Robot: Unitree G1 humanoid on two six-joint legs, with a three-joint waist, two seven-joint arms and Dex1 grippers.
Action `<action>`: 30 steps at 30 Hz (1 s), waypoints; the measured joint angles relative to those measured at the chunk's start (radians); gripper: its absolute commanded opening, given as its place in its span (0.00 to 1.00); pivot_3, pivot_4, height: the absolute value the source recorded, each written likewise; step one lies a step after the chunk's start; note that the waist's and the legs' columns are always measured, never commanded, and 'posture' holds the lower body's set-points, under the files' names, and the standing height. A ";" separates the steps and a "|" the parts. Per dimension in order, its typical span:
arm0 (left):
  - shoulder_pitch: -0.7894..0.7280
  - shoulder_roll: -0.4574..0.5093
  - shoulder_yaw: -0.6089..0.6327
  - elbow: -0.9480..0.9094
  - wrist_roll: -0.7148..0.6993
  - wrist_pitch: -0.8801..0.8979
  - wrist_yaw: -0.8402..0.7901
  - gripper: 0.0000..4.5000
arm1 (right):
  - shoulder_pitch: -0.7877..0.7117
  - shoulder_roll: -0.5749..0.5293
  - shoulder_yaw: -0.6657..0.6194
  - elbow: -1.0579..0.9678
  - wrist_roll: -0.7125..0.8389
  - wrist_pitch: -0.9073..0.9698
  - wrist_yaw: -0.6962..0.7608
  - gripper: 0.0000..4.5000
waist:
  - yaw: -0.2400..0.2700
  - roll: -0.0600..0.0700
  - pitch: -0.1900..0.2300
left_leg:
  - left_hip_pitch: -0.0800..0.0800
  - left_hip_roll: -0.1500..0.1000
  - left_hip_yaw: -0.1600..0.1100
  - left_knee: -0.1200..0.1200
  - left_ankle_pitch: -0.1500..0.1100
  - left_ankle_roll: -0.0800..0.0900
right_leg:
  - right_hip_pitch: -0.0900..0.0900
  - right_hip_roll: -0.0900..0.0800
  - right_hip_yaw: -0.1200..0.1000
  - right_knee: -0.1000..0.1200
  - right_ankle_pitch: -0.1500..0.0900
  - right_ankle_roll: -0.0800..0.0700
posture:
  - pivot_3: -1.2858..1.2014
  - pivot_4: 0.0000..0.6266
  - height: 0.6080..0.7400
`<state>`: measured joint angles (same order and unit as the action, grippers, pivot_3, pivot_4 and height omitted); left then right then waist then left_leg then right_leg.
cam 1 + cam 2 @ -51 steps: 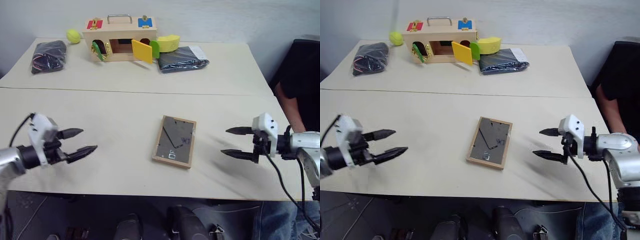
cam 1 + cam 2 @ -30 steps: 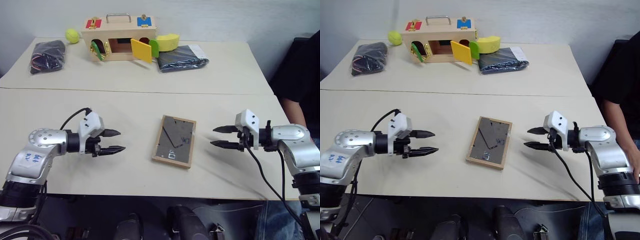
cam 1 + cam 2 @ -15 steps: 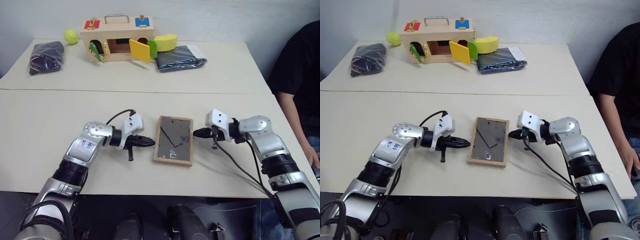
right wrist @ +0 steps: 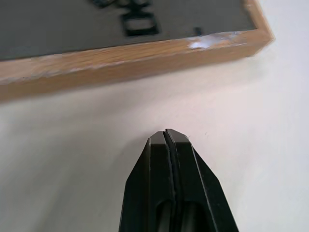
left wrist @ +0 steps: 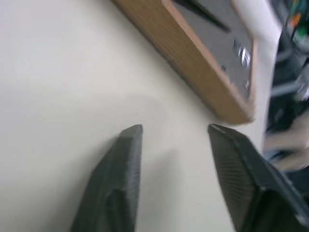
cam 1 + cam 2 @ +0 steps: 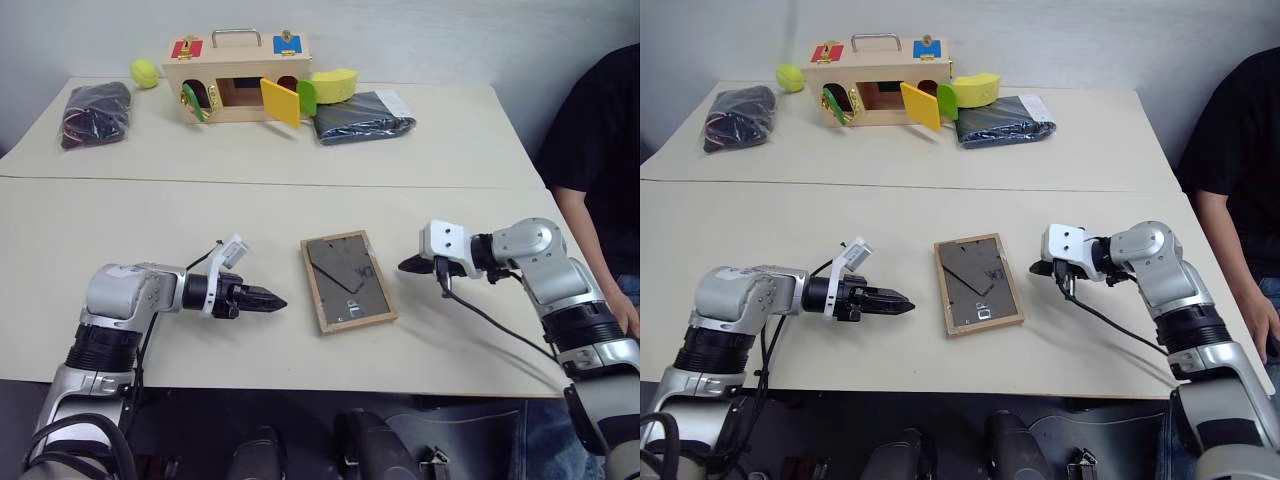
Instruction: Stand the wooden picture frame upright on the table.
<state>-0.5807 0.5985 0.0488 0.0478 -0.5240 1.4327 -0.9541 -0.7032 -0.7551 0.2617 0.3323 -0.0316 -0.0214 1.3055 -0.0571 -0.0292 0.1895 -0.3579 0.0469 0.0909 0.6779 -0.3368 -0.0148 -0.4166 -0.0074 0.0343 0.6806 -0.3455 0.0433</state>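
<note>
The wooden picture frame (image 6: 348,281) lies flat on the table (image 6: 200,215), dark grey back panel and folded stand facing up, slightly skewed. My left gripper (image 6: 278,301) hovers low just left of it, pointing at its left edge with a small gap between. In the left wrist view its fingers (image 5: 120,179) stand open with nothing between them, the frame's edge (image 5: 203,82) ahead. My right gripper (image 6: 404,266) is shut and empty, its tip close to the frame's right edge (image 4: 130,60), apart from it.
At the table's far side stand a wooden box (image 6: 238,80) with coloured doors, a tennis ball (image 6: 144,71), a black bag (image 6: 96,112), a yellow sponge (image 6: 335,84) and a dark packet (image 6: 362,116). A person in black (image 6: 600,150) sits at the right edge.
The frame has turned on the table, its far end swinging left. My left gripper has drawn back from the frame's edge and opened. The right gripper has closed beside it.
</note>
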 measured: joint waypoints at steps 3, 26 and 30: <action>-0.001 -0.063 0.096 -0.004 -0.049 0.117 0.077 0.96 | 0.044 -0.010 0.020 -0.060 -0.005 -0.009 0.037 0.00 | 0.003 0.000 0.000 | 0.001 0.000 0.000 0.000 0.000 0.000 | 0.002 0.000 0.000 0.000 0.000 0.000 | 0.52 0.24 1.00; -0.066 -0.231 0.121 0.073 -0.199 0.169 0.364 0.60 | 0.082 0.095 0.096 -0.215 -0.017 0.066 0.015 0.00 | 0.029 0.004 -0.004 | 0.003 -0.002 -0.002 0.004 -0.001 0.001 | 0.007 -0.002 -0.002 -0.002 0.000 0.001 | 0.52 0.24 1.00; -0.080 -0.236 0.094 0.091 -0.262 0.181 0.365 0.34 | 0.083 0.105 0.095 -0.218 -0.017 0.076 -0.006 0.00 | 0.023 0.004 -0.004 | 0.003 -0.001 -0.002 0.004 -0.001 -0.001 | 0.005 -0.002 -0.002 0.000 0.000 0.001 | 0.52 0.24 1.00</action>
<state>-0.6604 0.3628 0.1425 0.1385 -0.7857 1.6141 -0.5896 -0.6207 -0.6505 0.3565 0.1141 -0.0491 0.0542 1.2998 -0.0336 -0.0254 0.1859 -0.3551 0.0454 0.0887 0.6817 -0.3374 -0.0155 -0.4117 -0.0090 0.0323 0.6803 -0.3454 0.0445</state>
